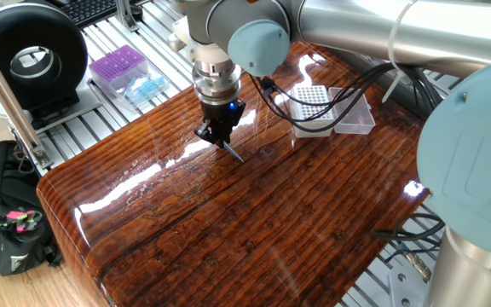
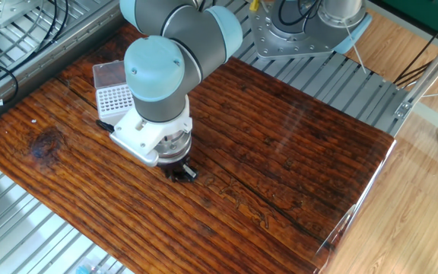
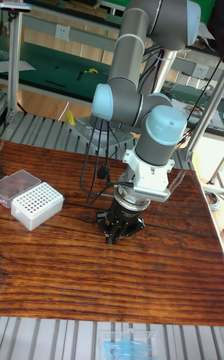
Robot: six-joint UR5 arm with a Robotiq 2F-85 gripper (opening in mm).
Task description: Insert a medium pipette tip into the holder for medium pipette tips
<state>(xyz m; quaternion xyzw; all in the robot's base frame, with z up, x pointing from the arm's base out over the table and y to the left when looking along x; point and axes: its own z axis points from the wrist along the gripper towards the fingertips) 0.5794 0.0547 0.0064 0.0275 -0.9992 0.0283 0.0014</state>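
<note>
My gripper stands low over the wooden table, its jaws shut on the medium pipette tip. This thin grey sliver slants down from the fingers to the tabletop. The other fixed view shows the gripper almost touching the wood, and a short piece of the tip shows beside the fingers there. In the tall view the gripper points straight down. The holder for medium pipette tips is a white box with a hole grid, its clear lid open beside it. The holder sits well apart from the gripper.
A purple tip box and a light-blue pack lie on the slatted metal bench off the wooden table. A black round device stands to the left of them. A black bag lies on the floor. Cables hang near the holder.
</note>
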